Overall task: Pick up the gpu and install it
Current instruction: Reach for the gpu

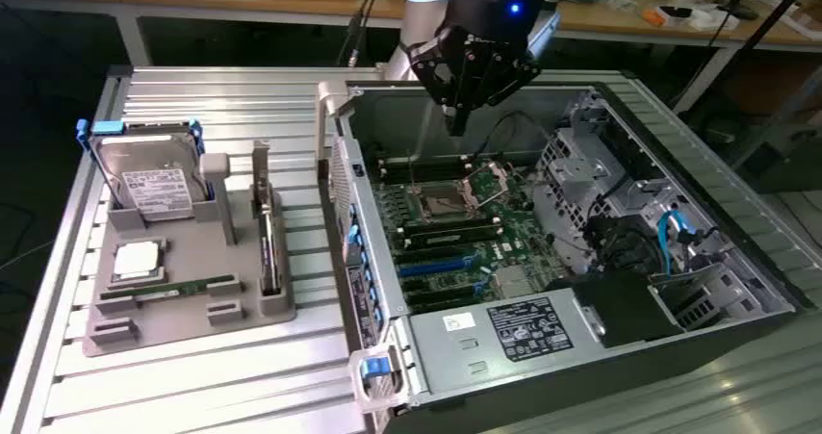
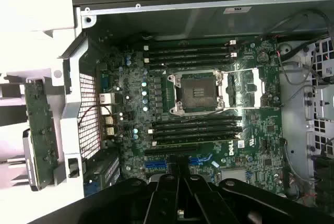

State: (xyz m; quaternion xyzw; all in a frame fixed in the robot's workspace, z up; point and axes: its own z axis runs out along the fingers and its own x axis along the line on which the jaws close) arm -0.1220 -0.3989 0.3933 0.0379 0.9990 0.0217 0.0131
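Gpu (image 1: 269, 246) stands on edge in a slot of the grey holder (image 1: 192, 314) on the slatted metal desk (image 1: 192, 97), well apart from the arm and untouched. Beside it in the same holder sit an upright hard drive (image 1: 152, 179) with a white label, a processor chip (image 1: 138, 259) and a long green memory stick (image 1: 180, 288).

To the exterior view's right, the end effector (image 1: 455, 124) hangs over the far end of the open computer case (image 1: 719, 222), its fingers (image 2: 177, 200) pressed together and holding nothing. Below it lies the green motherboard (image 2: 209, 104), with its bare processor socket (image 2: 197, 92) between rows of black memory slots. A grey power supply (image 1: 514, 328) sits at the case's near end.
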